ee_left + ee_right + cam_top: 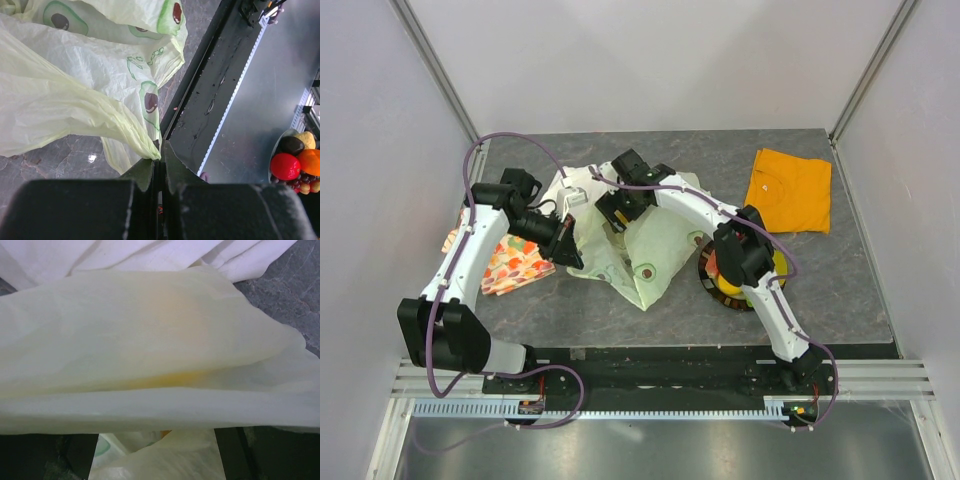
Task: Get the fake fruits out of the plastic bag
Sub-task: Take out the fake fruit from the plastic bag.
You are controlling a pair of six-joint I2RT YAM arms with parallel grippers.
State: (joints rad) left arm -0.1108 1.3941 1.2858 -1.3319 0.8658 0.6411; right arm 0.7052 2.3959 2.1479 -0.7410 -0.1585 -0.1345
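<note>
Pinching the plastic bag (pixel 75 100) in our closed left gripper (pixel 161 159), we are holding our right gripper (pixel 617 207) spread wide over it, its length running far-left to near-right.

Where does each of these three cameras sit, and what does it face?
Top external: above and behind, looking down at the table; left arm and right arm show.
Left wrist: on the left gripper, shut on the plastic bag, facing the table's near edge.
Right wrist: on the open right gripper, close over the bag.
Shared: all see the bag.
</note>
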